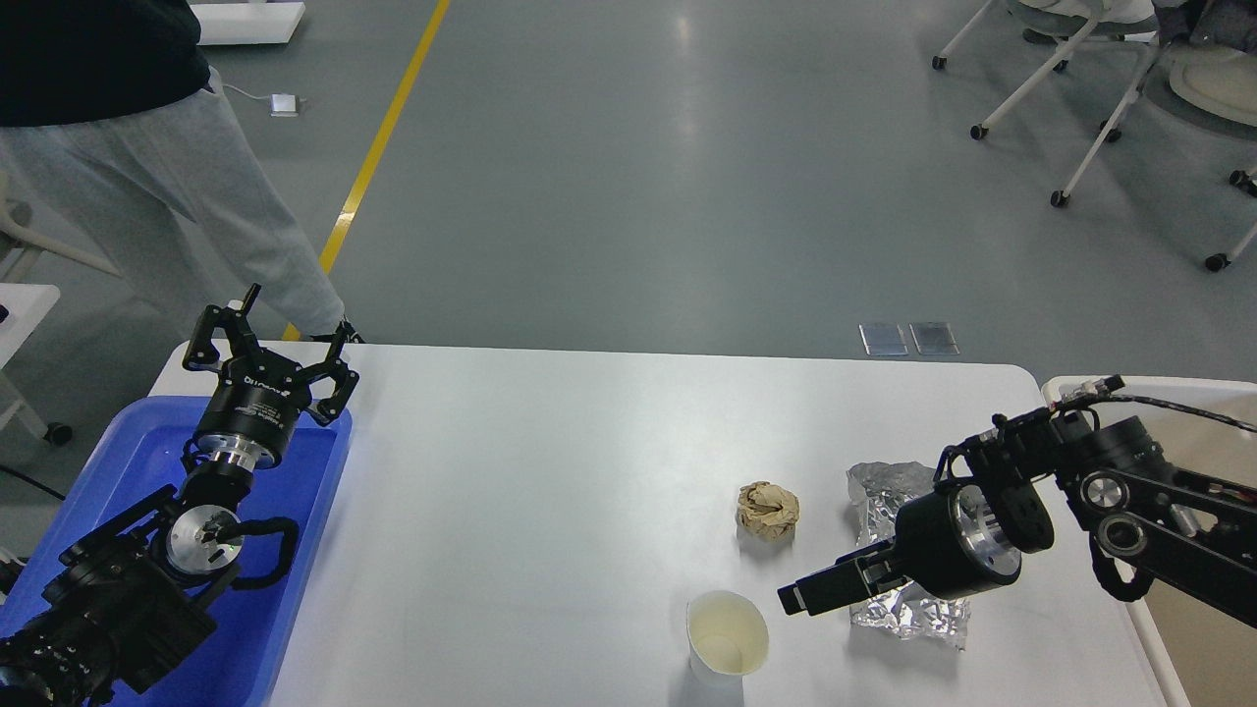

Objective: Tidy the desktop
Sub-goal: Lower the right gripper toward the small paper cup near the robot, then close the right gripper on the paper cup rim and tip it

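Observation:
The white desktop [540, 471] holds a crumpled brown paper ball [768, 509], a sheet of crumpled silver foil [889, 496] and a white paper cup [728, 639] standing upright near the front edge. My right gripper [807, 593] points left and down, well above the foil and just right of the cup. Its fingers read as one dark bar, so I cannot tell them apart. My left gripper [275, 334] is open and empty, held up over the far right corner of the blue bin [304, 550].
The blue plastic bin sits on the table's left end under my left arm. A beige white-rimmed bin [1147, 628] stands at the right edge under my right arm. A person in grey trousers [206, 187] stands behind the table's left corner. Wheeled chairs [1080, 118] stand far right.

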You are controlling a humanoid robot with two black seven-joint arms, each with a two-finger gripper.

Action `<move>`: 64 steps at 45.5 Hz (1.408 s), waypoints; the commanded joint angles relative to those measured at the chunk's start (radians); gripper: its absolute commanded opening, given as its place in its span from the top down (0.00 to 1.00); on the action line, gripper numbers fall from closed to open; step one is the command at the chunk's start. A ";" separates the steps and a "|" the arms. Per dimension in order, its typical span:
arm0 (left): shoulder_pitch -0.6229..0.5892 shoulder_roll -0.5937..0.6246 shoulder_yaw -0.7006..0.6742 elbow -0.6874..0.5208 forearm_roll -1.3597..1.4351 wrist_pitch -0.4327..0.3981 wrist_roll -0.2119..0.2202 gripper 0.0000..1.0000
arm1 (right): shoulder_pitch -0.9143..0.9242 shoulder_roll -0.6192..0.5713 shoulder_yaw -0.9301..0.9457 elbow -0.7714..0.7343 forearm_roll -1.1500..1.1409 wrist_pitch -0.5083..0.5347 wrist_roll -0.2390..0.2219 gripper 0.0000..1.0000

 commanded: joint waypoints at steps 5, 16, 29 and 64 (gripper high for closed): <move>0.000 0.000 0.000 0.000 0.000 0.000 0.000 0.00 | -0.098 0.060 0.039 -0.040 -0.080 0.001 -0.001 0.01; 0.000 0.000 0.000 0.000 0.000 0.000 0.000 0.00 | -0.138 0.077 0.099 -0.067 -0.103 0.001 0.000 0.01; 0.000 0.000 0.000 0.000 0.000 0.000 0.000 0.00 | -0.169 0.140 0.132 -0.067 -0.102 0.001 -0.006 0.01; 0.000 0.000 0.000 0.000 0.000 0.000 0.000 0.00 | -0.185 0.248 0.119 -0.198 -0.185 0.001 -0.004 0.01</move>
